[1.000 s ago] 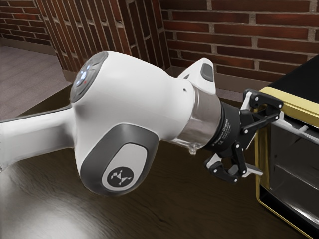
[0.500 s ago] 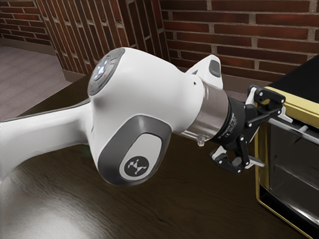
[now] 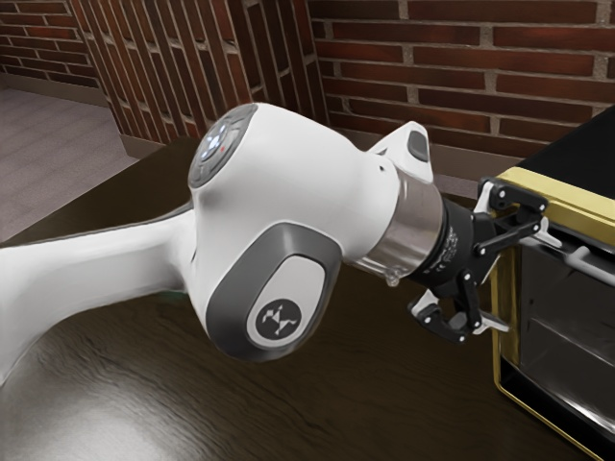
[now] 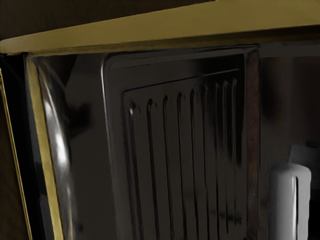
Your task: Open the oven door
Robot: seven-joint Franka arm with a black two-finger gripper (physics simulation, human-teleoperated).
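- Brick wall stands behind the oven
- Gripper fingers spread, near the door handle
- Risk: off-centre closure could let the fingers slip off it

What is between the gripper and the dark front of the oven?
The pale handle bar does: the wrist view shows it standing out from the dark front, on the gripper's side.

Brick walls and an oven suggest a kitchen.
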